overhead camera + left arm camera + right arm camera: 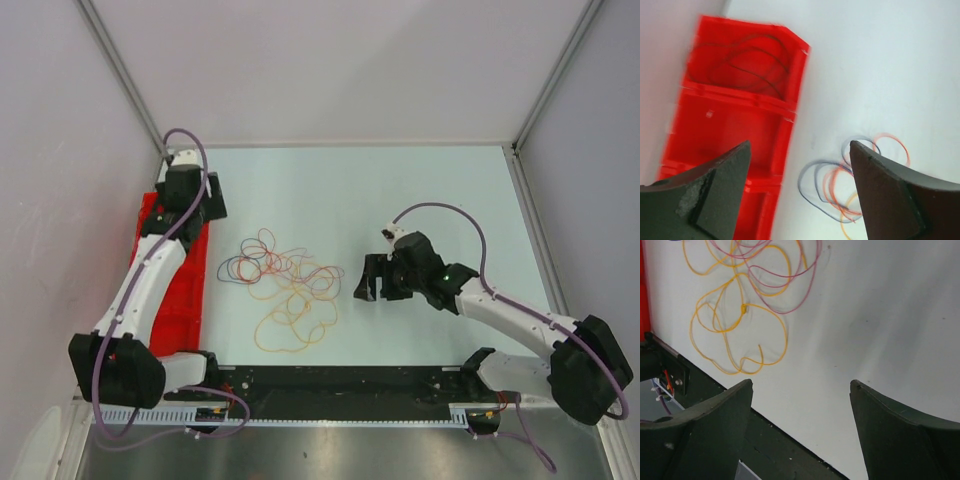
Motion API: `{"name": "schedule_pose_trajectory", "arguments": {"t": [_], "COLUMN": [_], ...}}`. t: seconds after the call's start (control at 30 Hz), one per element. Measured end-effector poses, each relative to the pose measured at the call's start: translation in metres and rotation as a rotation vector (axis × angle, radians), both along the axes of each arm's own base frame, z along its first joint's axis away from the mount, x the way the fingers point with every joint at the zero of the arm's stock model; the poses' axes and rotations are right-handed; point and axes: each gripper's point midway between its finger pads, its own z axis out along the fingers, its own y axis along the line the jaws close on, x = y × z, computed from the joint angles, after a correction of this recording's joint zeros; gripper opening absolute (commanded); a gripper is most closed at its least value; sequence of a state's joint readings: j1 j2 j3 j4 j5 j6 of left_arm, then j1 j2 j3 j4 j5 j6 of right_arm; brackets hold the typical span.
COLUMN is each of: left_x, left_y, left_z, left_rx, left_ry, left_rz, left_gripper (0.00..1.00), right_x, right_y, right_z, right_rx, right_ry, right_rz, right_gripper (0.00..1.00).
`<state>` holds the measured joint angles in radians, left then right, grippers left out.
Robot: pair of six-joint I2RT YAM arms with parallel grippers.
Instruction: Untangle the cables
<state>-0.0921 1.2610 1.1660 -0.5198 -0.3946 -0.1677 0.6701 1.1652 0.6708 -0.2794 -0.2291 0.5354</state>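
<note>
The tangled cables (287, 292) lie just left of our right gripper (801, 385), the nearer; it and our left gripper (800, 147), above the red tray (168, 305), gape empty

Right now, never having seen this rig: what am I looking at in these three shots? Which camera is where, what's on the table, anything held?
Two robot arms are bolted at the near edge of a table. The top picture looks down from above and behind them, with the left arm on the left. The other two come from a camera on each wrist. The dark wedges at the bottom are the left end effector and the right end effector. On the table lies a tangle of thin cables in orange, red and blue-purple, beside a red bin. One dark cable lies inside a bin compartment. Both end effectors are open and hold nothing.
</note>
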Motion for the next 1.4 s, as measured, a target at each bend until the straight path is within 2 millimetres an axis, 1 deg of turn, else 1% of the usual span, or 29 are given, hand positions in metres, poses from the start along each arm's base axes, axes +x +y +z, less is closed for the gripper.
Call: {"name": "schedule_pose_trajectory", "arguments": {"t": [0.03,0.13,0.2,0.27,0.33,0.4,0.53,0.6,0.67,0.77,0.83,0.9,0.97,1.03,1.13,1.23,1.3,1.4], "left_x": [-0.007,-0.021,-0.029,-0.033,-0.037,-0.038,-0.039,-0.041,-0.042,-0.044,-0.044,-0.040,-0.034,-0.021,0.005,0.025,0.034,0.041], "left_y": [-0.010,-0.035,-0.052,-0.067,-0.083,-0.095,-0.117,-0.128,-0.138,-0.147,-0.150,-0.155,-0.162,-0.172,-0.186,-0.191,-0.192,-0.188], "left_z": [-0.013,-0.039,-0.053,-0.062,-0.067,-0.067,-0.064,-0.066,-0.073,-0.090,-0.100,-0.108,-0.114,-0.120,-0.135,-0.159,-0.172,-0.187], "left_rx": [-0.034,-0.103,-0.142,-0.169,-0.189,-0.200,-0.206,-0.205,-0.199,-0.187,-0.180,-0.167,-0.157,-0.148,-0.124,-0.095,-0.075,-0.043], "left_ry": [0.013,0.054,0.081,0.101,0.119,0.120,0.110,0.115,0.138,0.190,0.225,0.252,0.269,0.281,0.297,0.331,0.352,0.371], "left_rz": [-0.039,-0.141,-0.205,-0.254,-0.308,-0.346,-0.410,-0.436,-0.453,-0.447,-0.427,-0.396,-0.377,-0.355,-0.307,-0.253,-0.221,-0.164], "left_gripper": [0.81,0.79,0.77,0.75,0.74,0.72,0.72,0.72,0.72,0.71,0.70,0.70,0.69,0.66,0.61,0.58,0.56,0.55], "right_x": [-0.003,-0.012,-0.017,-0.024,-0.031,-0.036,-0.045,-0.053,-0.064,-0.076,-0.082,-0.085,-0.082,-0.077,-0.069,-0.063,-0.057,-0.041], "right_y": [0.004,0.020,0.029,0.041,0.050,0.056,0.070,0.076,0.081,0.086,0.086,0.086,0.084,0.078,0.066,0.051,0.040,0.018], "right_z": [0.002,0.014,0.023,0.033,0.038,0.039,0.034,0.030,0.029,0.027,0.025,0.024,0.021,0.015,0.002,-0.012,-0.020,-0.032], "right_rx": [-0.006,-0.004,0.004,0.021,0.038,0.045,0.036,0.025,0.016,-0.005,-0.026,-0.039,-0.049,-0.071,-0.118,-0.168,-0.194,-0.230], "right_ry": [-0.002,-0.012,-0.017,-0.019,-0.010,0.008,0.051,0.055,0.050,0.022,-0.004,-0.033,-0.053,-0.076,-0.109,-0.130,-0.134,-0.125], "right_rz": [-0.001,0.010,0.012,0.013,0.007,0.001,-0.004,-0.001,0.012,0.005,-0.004,-0.013,-0.033,-0.059,-0.087,-0.100,-0.110,-0.142], "right_gripper": [0.82,0.81,0.81,0.81,0.81,0.81,0.81,0.81,0.81,0.82,0.84,0.84,0.83,0.84,0.85,0.86,0.86,0.87]}}
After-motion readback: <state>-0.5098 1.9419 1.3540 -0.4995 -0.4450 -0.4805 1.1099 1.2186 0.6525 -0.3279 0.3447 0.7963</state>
